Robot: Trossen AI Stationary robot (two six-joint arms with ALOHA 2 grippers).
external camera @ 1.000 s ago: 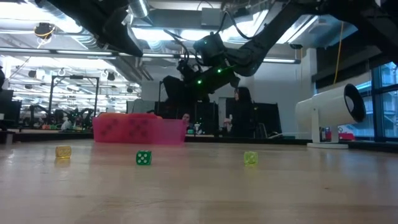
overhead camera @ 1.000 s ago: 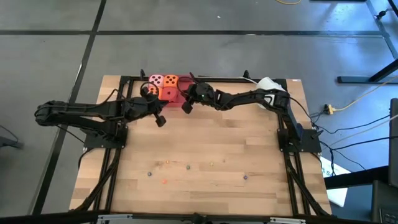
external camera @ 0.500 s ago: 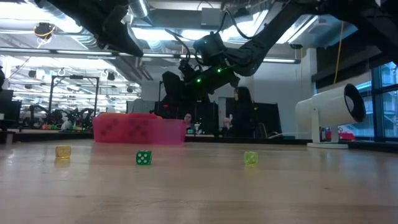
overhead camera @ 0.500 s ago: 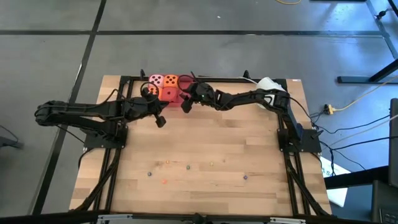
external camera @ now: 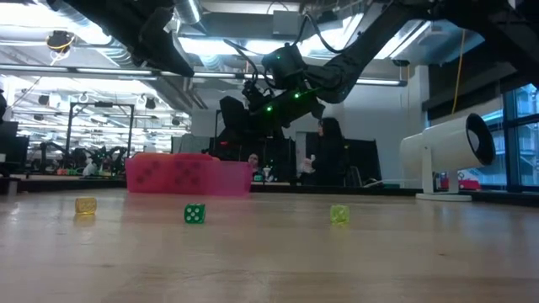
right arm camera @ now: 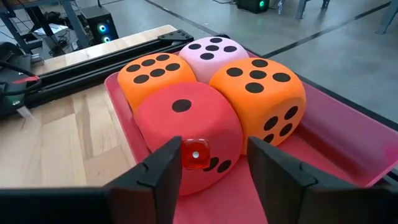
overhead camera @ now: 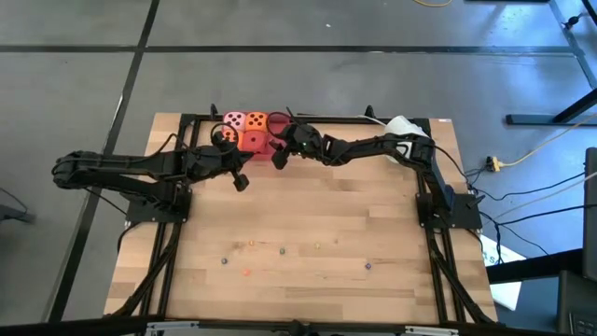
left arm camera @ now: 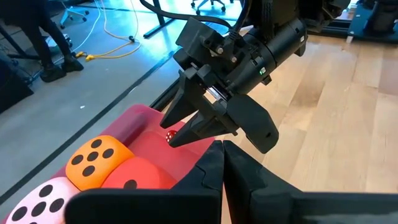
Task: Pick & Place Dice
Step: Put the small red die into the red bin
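Note:
A flat red tray (right arm camera: 336, 134) at the table's far edge holds several soft dice: one pink (right arm camera: 214, 53), two orange (right arm camera: 258, 87) and one red (right arm camera: 183, 134). My right gripper (right arm camera: 214, 165) is open and hovers over the tray's near right part (overhead camera: 278, 142), pointing at the red die. A tiny red die (right arm camera: 194, 154) shows between its fingers, close to one of them. My left gripper (left arm camera: 222, 152) is shut and empty. It hangs above the table at the tray's near left corner. My right gripper's fingers stand apart above the tray. The tiny red die (left arm camera: 169, 137) lies against the inner side of one finger (right arm camera: 163, 171), above the soft red die. I cannot tell whether it touches that finger or is clear of it.
Tiny coloured dice lie loose on the table's near half: a yellow one (external camera: 85, 204), a green one (external camera: 194, 214) and a pale green one (external camera: 339, 214). A white device (external camera: 446, 156) stands at the far right corner. Black frame rails (overhead camera: 187, 121) border the table.
My right gripper has opened above the tray and rolled a little about its own axis, staying where it was. My left arm has kept still.

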